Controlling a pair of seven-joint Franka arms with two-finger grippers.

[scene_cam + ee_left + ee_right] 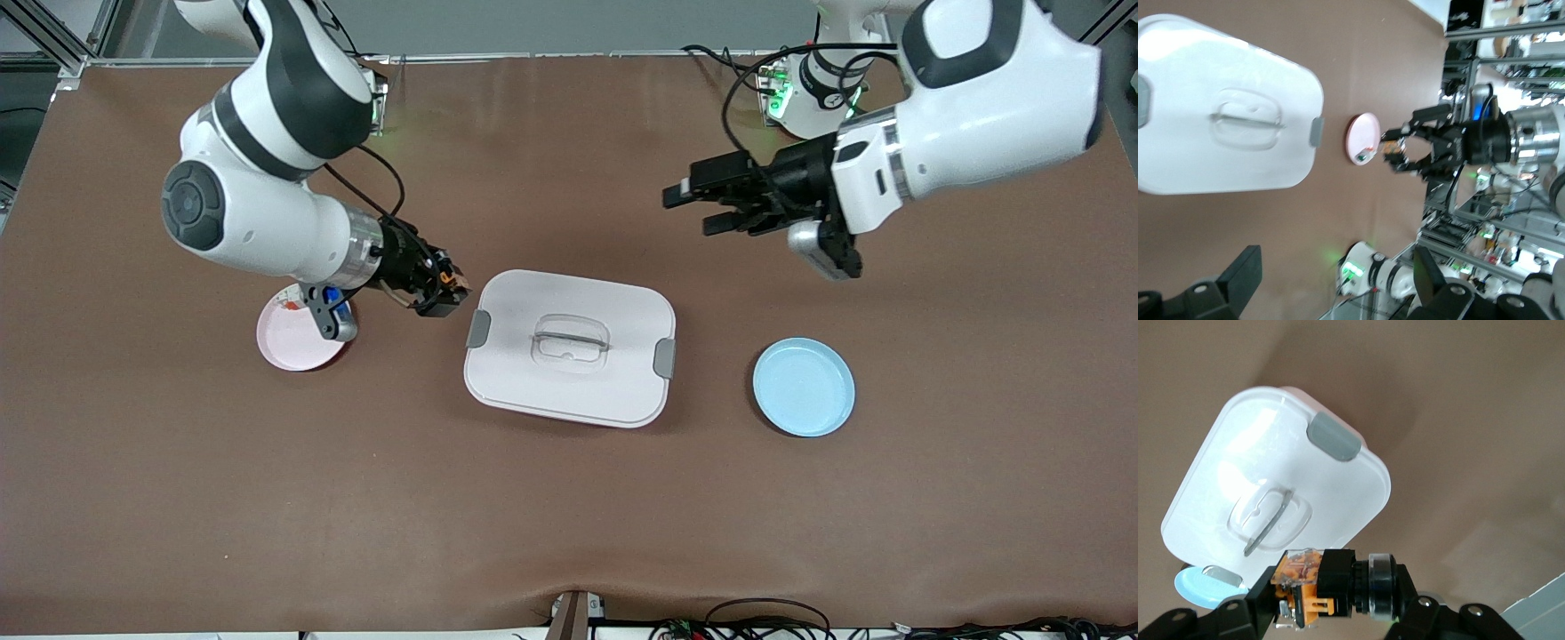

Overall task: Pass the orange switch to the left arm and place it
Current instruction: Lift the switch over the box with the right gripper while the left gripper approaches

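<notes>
The white box (pixel 569 347) sits mid-table and is no obstacle between my two grippers. My right gripper (pixel 442 289), clamped on the orange switch (pixel 455 283), hangs just beside the box's grey clip at the right arm's end. My left gripper (pixel 702 206), fingers spread, hangs above bare table farther from the front camera than the box. Bare brown table (pixel 569 151) lies farther from the front camera than the box. The pink plate (pixel 293 342) and the blue plate (pixel 803 387) flank the box, each apart from it.
</notes>
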